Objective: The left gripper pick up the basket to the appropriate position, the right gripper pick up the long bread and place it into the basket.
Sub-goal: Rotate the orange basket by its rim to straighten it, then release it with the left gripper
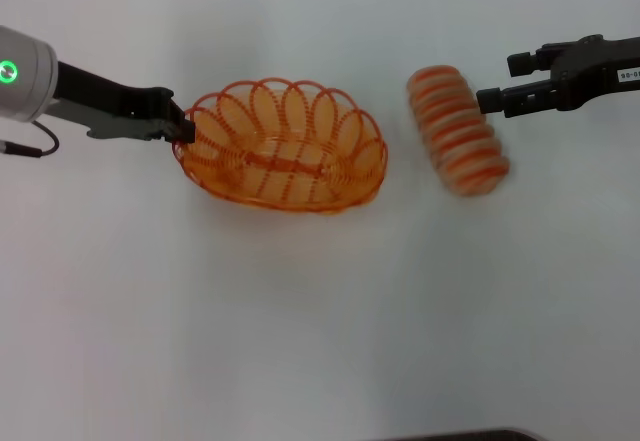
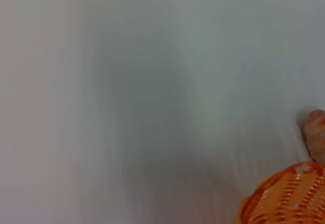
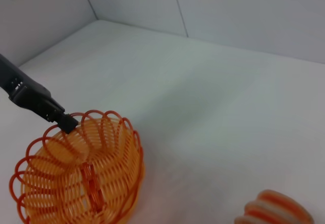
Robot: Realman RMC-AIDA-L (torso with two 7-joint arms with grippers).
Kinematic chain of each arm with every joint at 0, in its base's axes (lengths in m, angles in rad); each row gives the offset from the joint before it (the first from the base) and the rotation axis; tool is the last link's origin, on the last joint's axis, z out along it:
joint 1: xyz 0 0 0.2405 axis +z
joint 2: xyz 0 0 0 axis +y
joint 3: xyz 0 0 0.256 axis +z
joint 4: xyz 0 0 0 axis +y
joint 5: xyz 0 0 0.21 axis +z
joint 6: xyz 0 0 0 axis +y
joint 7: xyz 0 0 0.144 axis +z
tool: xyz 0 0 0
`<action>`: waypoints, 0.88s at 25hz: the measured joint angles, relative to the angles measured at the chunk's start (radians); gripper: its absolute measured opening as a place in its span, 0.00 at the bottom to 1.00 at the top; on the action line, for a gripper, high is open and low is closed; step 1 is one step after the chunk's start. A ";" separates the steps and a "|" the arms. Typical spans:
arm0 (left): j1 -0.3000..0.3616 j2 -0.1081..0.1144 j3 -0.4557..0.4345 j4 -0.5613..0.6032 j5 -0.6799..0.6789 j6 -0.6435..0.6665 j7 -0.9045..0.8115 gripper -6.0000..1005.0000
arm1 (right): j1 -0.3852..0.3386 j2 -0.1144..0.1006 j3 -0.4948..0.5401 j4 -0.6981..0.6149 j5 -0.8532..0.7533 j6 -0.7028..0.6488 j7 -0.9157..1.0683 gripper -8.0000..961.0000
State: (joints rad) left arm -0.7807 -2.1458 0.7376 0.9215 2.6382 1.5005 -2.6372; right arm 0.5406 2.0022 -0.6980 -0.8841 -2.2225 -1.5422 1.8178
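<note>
On the white table [image 1: 300, 341]: basket, bread, two tools.
Left tool [image 1: 180, 127] clenched on the rim at the left end of the orange basket [image 1: 283, 147]; long bread [image 1: 457, 130] lies right of it; right tool [image 1: 497, 83] released beside the bread.

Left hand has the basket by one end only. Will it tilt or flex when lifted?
Probably tilts: the left hand pinches just one end of the basket's rim, so the far end may sag. Its thin woven plastic looks light and could flex slightly.
</note>
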 joint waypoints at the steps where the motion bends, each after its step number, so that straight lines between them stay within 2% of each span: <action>1: 0.006 -0.002 0.000 0.002 0.000 -0.003 0.000 0.06 | 0.000 0.001 0.000 0.000 0.000 0.000 0.000 0.97; 5: 0.033 -0.011 -0.002 0.006 -0.018 -0.018 0.002 0.06 | 0.001 0.004 0.002 0.000 0.001 0.001 0.000 0.97; 15: 0.111 -0.014 0.004 -0.004 -0.112 -0.072 0.015 0.06 | 0.000 0.004 0.002 0.001 0.001 0.006 0.000 0.97; 22: 0.134 -0.017 0.016 -0.006 -0.124 -0.104 0.016 0.06 | 0.000 0.004 0.002 0.002 0.001 0.006 -0.001 0.97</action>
State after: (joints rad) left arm -0.6465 -2.1624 0.7539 0.9160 2.5146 1.3968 -2.6209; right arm 0.5403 2.0063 -0.6964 -0.8821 -2.2211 -1.5366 1.8166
